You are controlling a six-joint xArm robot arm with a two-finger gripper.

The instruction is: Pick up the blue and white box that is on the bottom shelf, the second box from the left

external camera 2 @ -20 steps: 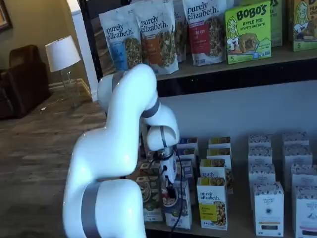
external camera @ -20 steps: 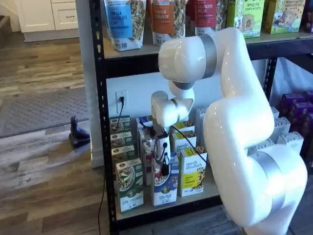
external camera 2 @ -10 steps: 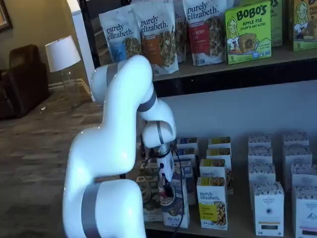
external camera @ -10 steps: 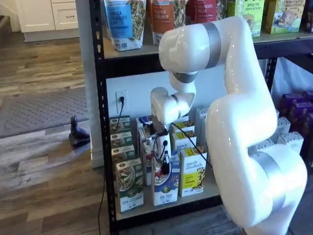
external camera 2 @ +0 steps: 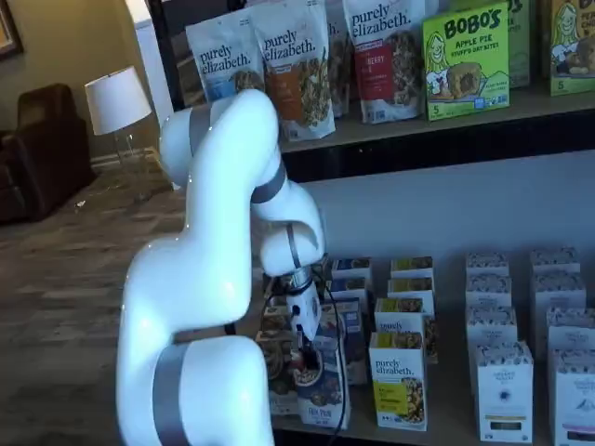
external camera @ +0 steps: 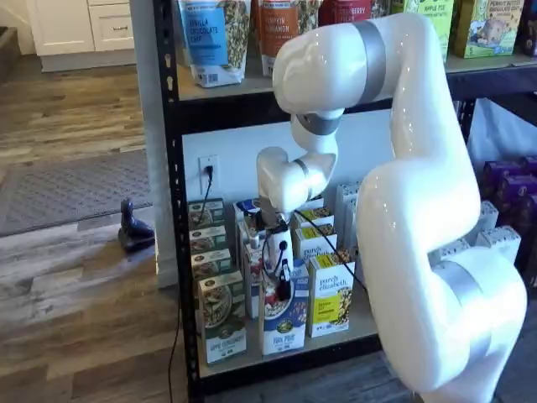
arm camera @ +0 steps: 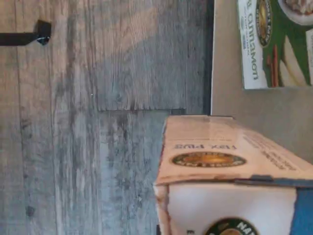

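The blue and white box (external camera: 284, 323) stands at the front of the bottom shelf (external camera: 252, 354), between a green-and-white carton (external camera: 222, 316) and a yellow-and-white carton (external camera: 329, 298). My gripper (external camera: 283, 284) comes down on the box's top, and its black fingers are shut on it. In a shelf view the box (external camera 2: 322, 395) leans out over the front edge of the deck (external camera 2: 446, 413), under the gripper (external camera 2: 303, 346). The wrist view shows the box's top and white face (arm camera: 220, 161) close up, past the shelf's edge and over the wooden floor.
More cartons stand in rows behind the box. White cartons (external camera 2: 503, 386) fill the shelf's right part. Granola bags (external camera: 210, 38) stand on the upper deck. A black perforated upright (external camera: 172, 210) rises at the left. The green-and-white carton (arm camera: 274, 44) shows in the wrist view.
The arm's upper joints have risen, and the gripper has drawn the blue and white box forward, out of its row towards the shelf's front edge.
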